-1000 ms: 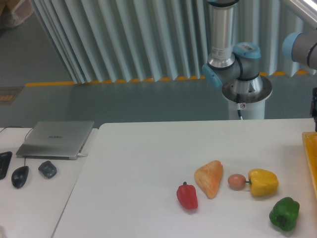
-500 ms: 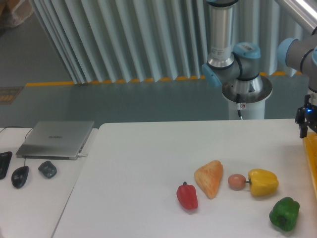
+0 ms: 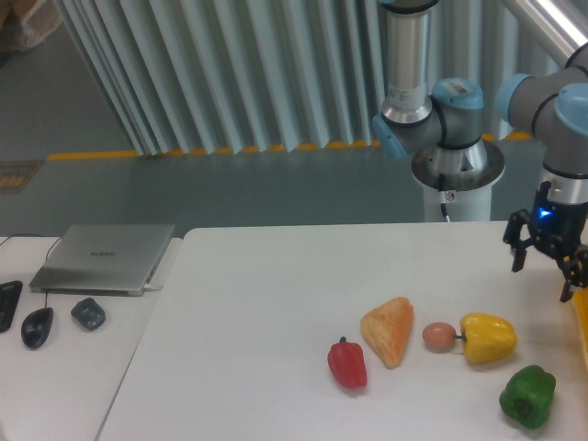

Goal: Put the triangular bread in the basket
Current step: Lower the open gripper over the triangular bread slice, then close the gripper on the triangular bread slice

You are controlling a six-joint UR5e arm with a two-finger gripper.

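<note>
The triangular bread (image 3: 390, 330) is an orange-tan wedge lying on the white table (image 3: 257, 303), its point toward the front. My gripper (image 3: 544, 276) hangs open and empty above the table's right side, up and to the right of the bread and well apart from it. One fingertip (image 3: 516, 261) shows on the left, the other at the right. The yellow-orange basket (image 3: 582, 322) shows only as a sliver of rim at the right frame edge, just right of the gripper.
A red pepper (image 3: 347, 364) lies left of the bread. A small tan ball (image 3: 439, 336), a yellow bell pepper (image 3: 488, 337) and a green pepper (image 3: 527, 396) lie to its right. A laptop (image 3: 104, 258), a mouse (image 3: 37, 326) and a dark object (image 3: 88, 313) sit on the left table.
The gripper has come into view from the right edge, moving left and down over the table. The bread and peppers have not moved.
</note>
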